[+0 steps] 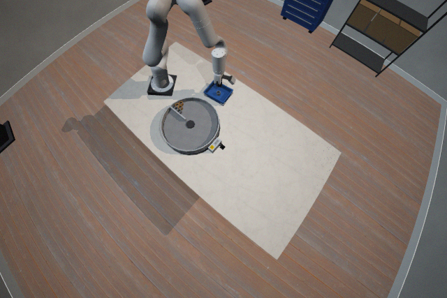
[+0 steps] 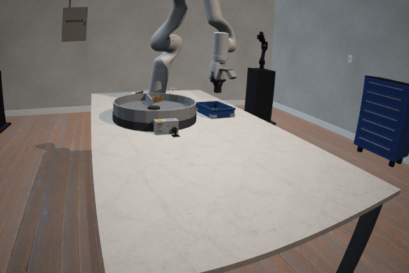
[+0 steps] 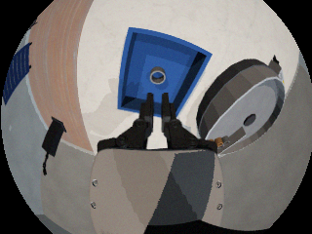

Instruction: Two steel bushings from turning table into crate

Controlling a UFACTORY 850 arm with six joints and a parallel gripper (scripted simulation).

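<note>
Gripper (image 1: 218,84) (image 2: 217,91) (image 3: 157,101) is hovering above the blue crate (image 1: 218,93) (image 2: 215,110) (image 3: 138,55), fingers standing narrow, nothing between them. One steel bushing (image 1: 218,93) (image 3: 157,75) is lying in the crate; other bushings (image 1: 179,105) (image 2: 158,98) (image 3: 220,141) are sitting on the turning table (image 1: 202,128) (image 2: 154,114) (image 3: 244,99), beside the divider.

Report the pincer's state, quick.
Pincer: closed to a narrow gap, holding nothing, above the blue crate.
</note>
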